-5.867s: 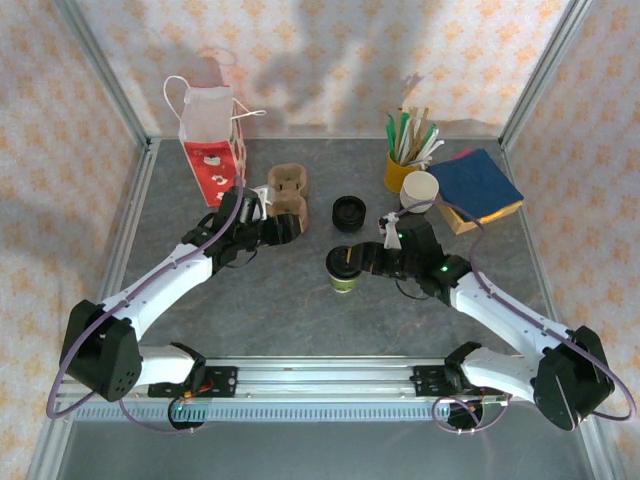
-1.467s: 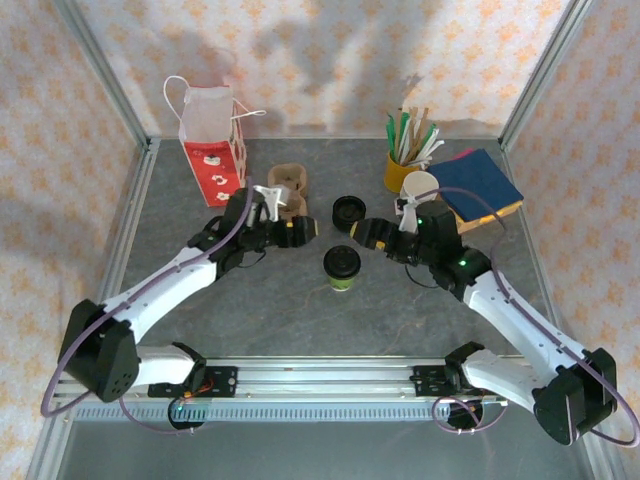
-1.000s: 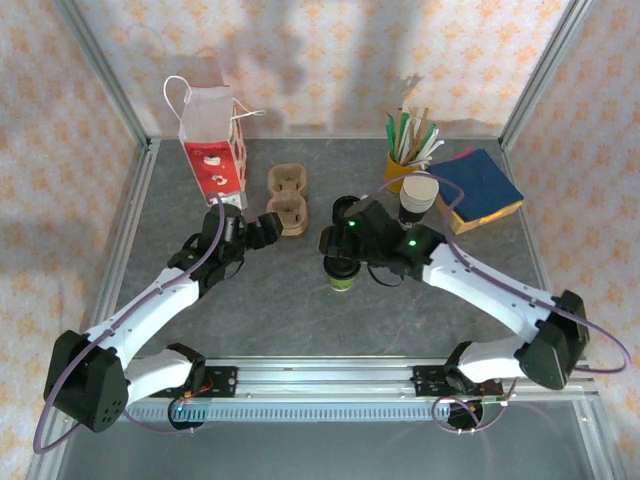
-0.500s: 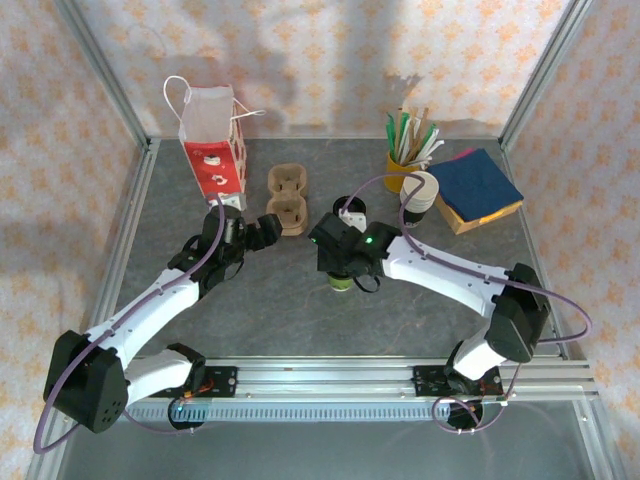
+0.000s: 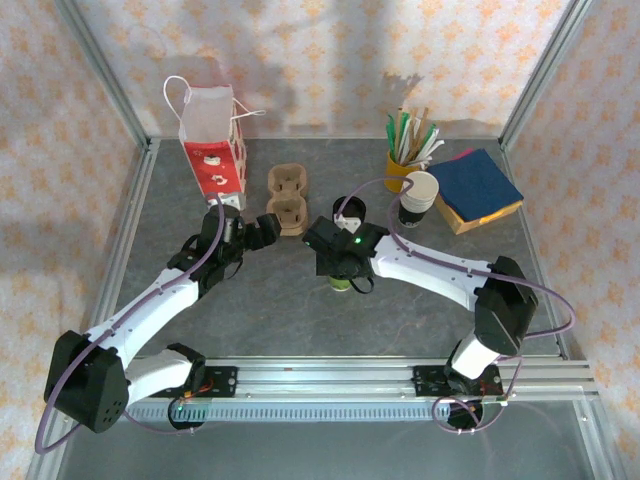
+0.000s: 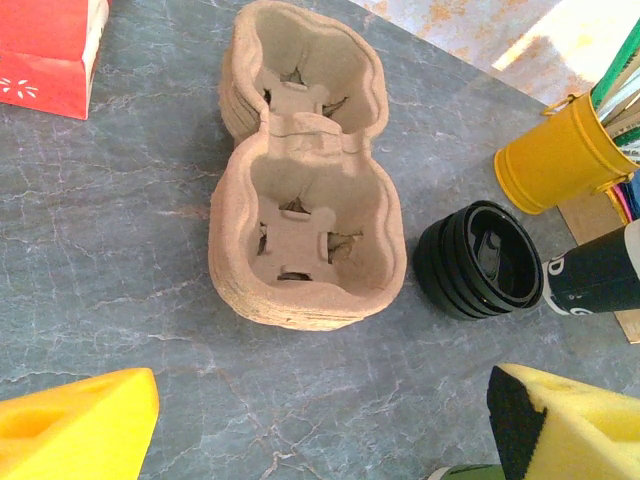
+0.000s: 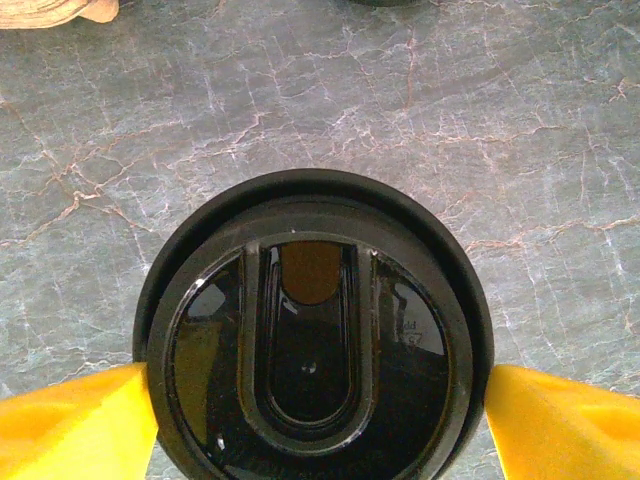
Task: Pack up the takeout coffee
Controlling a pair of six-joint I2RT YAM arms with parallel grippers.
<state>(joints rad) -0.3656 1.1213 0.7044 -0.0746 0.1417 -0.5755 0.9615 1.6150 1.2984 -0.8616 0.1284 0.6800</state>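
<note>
The takeout coffee (image 7: pixel 310 360) stands upright mid-table, with a black lid on a cup whose green side (image 5: pixel 341 285) shows under the right arm. My right gripper (image 5: pixel 338 264) is directly above it. In the right wrist view its yellow fingertips (image 7: pixel 75 420) touch the lid's rim on both sides, but the gripper (image 7: pixel 318 420) is open over the cup. My left gripper (image 5: pixel 262 228) hovers open just left of it, over bare table (image 6: pixel 320 430), with nothing between its yellow pads (image 6: pixel 80 420).
A brown pulp cup carrier (image 6: pixel 300 210) lies beyond the left gripper. A stack of black lids (image 6: pixel 480 260) sits beside the carrier. A red paper bag (image 5: pixel 212 150) stands back left. A yellow stir-stick cup (image 5: pixel 405 168), stacked paper cups (image 5: pixel 418 195) and blue napkins (image 5: pixel 478 185) are back right.
My right arm shifted slightly over the coffee cup, its gripper turned, and its jaws widened over it. The left arm has stayed put over the last second.
</note>
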